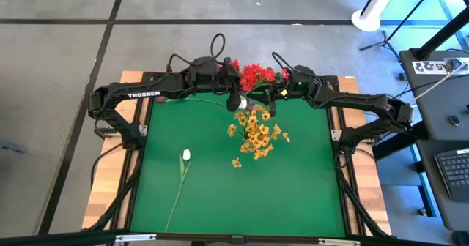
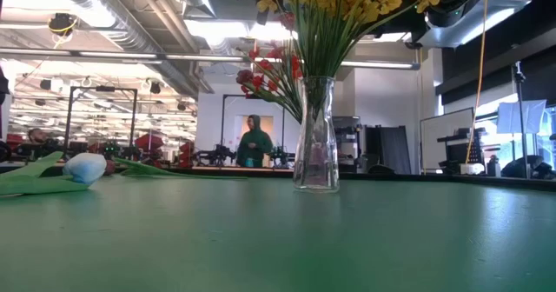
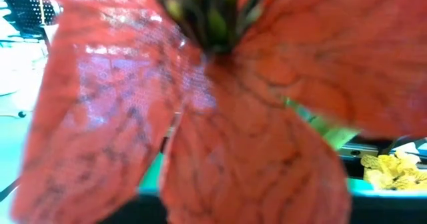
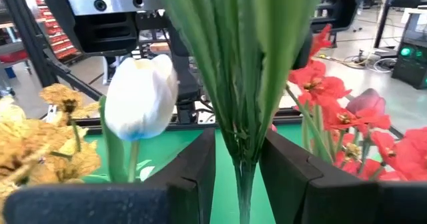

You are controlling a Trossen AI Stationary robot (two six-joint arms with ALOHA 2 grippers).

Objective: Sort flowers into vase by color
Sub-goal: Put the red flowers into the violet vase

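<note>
1. Red blossoms (image 3: pixel 200 111) filled the left wrist view, right against the lens.
2. Left gripper (image 1: pixel 233 72) was closed at the table's (image 1: pixel 308 195) far edge, among the red flowers; what it held I cannot tell.
3. Right gripper (image 4: pixel 237 161) clamped a bundle of green stems (image 4: pixel 240 84).
4. Yellow flowers (image 2: pixel 339 1) stood in the glass vase (image 2: pixel 315 140) near the far edge.
5. One white tulip (image 1: pixel 186 155) lay toward the left edge.

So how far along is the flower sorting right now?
Partly done. The glass vase already holds yellow flowers. In hand: the right gripper is closed on a bunch of green stems, and red flowers sit at the shut left gripper, though what it grips is hidden. Left: a white tulip lying on the green mat.
</note>
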